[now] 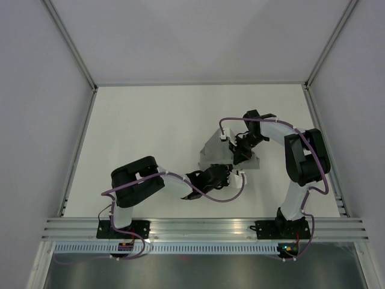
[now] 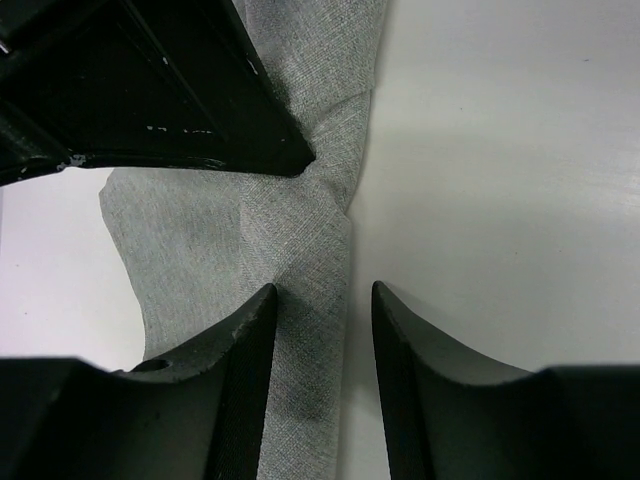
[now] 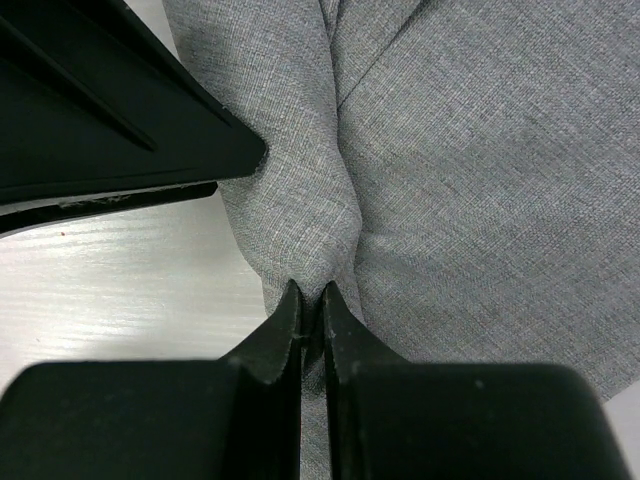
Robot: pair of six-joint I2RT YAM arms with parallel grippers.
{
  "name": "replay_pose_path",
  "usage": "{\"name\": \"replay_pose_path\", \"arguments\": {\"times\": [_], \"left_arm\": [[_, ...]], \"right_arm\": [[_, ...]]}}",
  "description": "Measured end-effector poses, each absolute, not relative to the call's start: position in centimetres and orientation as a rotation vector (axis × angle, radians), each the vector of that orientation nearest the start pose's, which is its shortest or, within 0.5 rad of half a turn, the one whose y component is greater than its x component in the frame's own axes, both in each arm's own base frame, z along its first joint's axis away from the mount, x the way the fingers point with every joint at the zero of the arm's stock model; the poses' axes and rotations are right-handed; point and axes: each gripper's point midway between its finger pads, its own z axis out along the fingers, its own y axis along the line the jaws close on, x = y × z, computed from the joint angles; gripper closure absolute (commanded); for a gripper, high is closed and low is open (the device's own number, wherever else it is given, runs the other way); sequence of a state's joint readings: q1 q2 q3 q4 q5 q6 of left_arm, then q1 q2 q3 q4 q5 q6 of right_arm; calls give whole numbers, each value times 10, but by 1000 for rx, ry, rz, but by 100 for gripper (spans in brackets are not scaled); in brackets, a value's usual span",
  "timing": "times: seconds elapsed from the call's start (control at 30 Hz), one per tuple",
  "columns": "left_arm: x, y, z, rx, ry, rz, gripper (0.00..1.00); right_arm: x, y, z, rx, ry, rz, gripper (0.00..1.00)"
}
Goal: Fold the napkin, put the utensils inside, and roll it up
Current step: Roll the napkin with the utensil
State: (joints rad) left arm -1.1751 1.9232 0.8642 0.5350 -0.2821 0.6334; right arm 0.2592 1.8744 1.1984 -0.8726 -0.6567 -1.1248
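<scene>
The grey napkin (image 1: pixel 214 152) lies bunched and partly folded at the middle of the table, between both grippers. No utensils show in any view. My right gripper (image 1: pixel 240 155) is at the napkin's right side. In the right wrist view it (image 3: pixel 312 296) is shut on a pinched ridge of the cloth (image 3: pixel 480 150). My left gripper (image 1: pixel 228 170) is at the napkin's near edge. In the left wrist view it (image 2: pixel 322 300) is open, with a narrow strip of napkin (image 2: pixel 200 240) lying between its fingers. The right gripper's black finger shows at the upper left of that view.
The white table (image 1: pixel 156 120) is enclosed by pale walls with metal corner posts (image 1: pixel 69 42). An aluminium rail (image 1: pixel 204 229) runs along the near edge by the arm bases. Purple cables loop along both arms.
</scene>
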Motion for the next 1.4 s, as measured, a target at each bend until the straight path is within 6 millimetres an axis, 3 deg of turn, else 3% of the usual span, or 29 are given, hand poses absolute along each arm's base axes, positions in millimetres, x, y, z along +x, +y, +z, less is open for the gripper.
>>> {"name": "replay_pose_path", "arguments": {"times": [0.17,0.4,0.53,0.57,0.7,0.87,1.0,1.1,1.23,1.4], "left_arm": [[251,-405,28,1534,1422,-27,60],[262,-404,28,1589,1457,-40,85],[264,-407,29,1646,1486,-83,98],[264,-407,29,1661,1493,-98,98],[262,-409,31,1710,1529,-166,98],[259,-410,30,1726,1584,-234,98],[254,-411,30,1722,1618,-275,98],[251,-413,30,1720,1639,-303,98],[248,-413,31,1712,1668,-347,98],[249,-414,32,1703,1696,-383,98]], "right_arm": [[285,155,23,-1745,2098,837,99],[286,154,23,-1738,2101,834,99],[288,152,23,-1723,2111,829,82],[289,151,23,-1714,2117,830,69],[295,146,25,-1663,2148,801,55],[317,127,46,-1500,2179,715,47],[345,96,79,-1300,2160,603,46],[351,69,95,-1193,2159,564,48],[338,40,96,-1135,2181,518,46],[292,45,72,-1185,2272,626,49]]}}
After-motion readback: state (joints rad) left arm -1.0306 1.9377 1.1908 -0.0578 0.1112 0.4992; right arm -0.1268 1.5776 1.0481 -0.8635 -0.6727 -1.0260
